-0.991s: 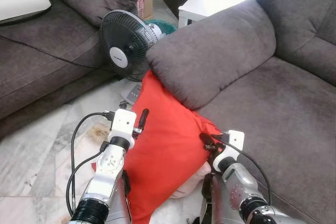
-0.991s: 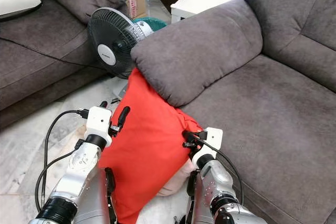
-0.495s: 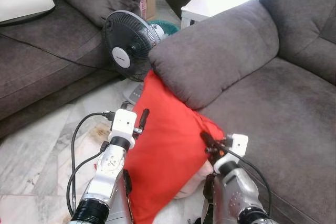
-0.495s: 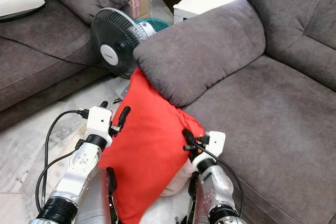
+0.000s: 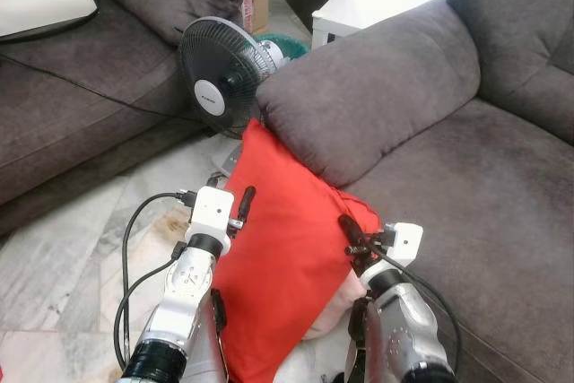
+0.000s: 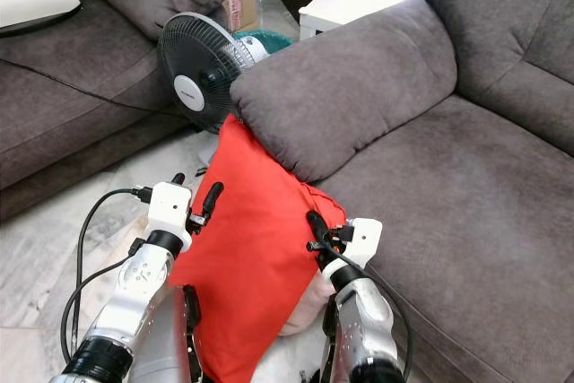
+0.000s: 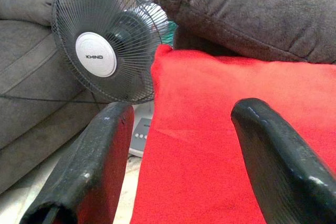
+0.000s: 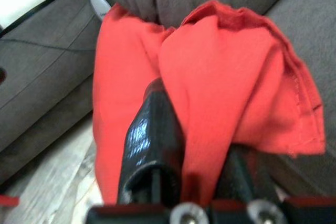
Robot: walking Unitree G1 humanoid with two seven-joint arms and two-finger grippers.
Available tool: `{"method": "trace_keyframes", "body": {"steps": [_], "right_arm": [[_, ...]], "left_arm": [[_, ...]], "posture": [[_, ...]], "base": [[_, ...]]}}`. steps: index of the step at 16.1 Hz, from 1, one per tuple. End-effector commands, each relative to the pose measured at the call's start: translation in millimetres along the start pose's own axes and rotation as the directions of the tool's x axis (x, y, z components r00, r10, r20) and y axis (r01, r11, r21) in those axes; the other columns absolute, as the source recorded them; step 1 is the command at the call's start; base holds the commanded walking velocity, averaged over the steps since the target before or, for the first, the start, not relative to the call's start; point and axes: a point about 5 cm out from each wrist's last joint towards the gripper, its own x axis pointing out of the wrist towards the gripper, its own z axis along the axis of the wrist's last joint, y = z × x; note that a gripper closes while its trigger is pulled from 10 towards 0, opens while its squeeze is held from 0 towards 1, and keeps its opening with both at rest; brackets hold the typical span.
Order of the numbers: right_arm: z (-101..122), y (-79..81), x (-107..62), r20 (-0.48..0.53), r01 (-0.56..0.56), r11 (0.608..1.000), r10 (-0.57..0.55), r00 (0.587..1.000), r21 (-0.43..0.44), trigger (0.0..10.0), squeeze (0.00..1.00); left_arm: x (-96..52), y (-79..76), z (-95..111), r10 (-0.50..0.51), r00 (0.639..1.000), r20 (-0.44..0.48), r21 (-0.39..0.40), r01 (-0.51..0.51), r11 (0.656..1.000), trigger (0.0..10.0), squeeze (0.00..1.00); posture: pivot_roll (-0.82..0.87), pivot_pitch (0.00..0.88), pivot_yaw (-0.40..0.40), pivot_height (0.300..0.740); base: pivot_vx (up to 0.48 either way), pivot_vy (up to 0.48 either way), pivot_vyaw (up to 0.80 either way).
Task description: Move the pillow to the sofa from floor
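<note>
Two pincers flanked the red pillow (image 5: 287, 257), which stood on the marble floor (image 5: 72, 257), propped against the grey sofa (image 5: 466, 195) under its padded armrest (image 5: 368, 87). Its long axis ran from 12 to 6 o'clock. The right pincer (image 6: 316, 230) was closed on the soft, creased cloth corner. The left pincer (image 7: 178, 156) was held open at the 9 o'clock edge, ungripped. A mesh-guarded fan (image 5: 220, 78) stood at 11 o'clock.

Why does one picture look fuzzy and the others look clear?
The right wrist view is soft: the right pincer is moving and turning, so edges smear. The left wrist view shows the fan crisply. Both eye views are sharp, evenly lit.
</note>
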Motion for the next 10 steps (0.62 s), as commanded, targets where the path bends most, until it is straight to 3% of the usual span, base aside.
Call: {"method": "trace_keyframes", "body": {"steps": [1, 10], "right_arm": [[21.9, 3.1, 4.5, 0.095, -0.008, 0.999, 0.011, 0.995, -0.036, 10.0, 0.00], [23.5, 8.2, 0.0, 0.081, 0.001, 0.999, 0.002, 0.997, -0.036, 10.0, 0.00]], "left_arm": [[-2.2, -0.5, -2.9, -0.008, 1.000, -0.007, -0.005, 0.008, 1.000, 10.0, 0.00], [-2.7, -2.5, -3.5, -0.022, 1.000, -0.008, -0.007, 0.022, 1.000, 10.0, 0.00]], "posture": [[0.15, 0.098, -0.020, 0.533], [0.15, 0.087, -0.012, 0.628]], "base": [[0.000, 0.000, 0.00], [0.000, 0.000, 0.00]]}}
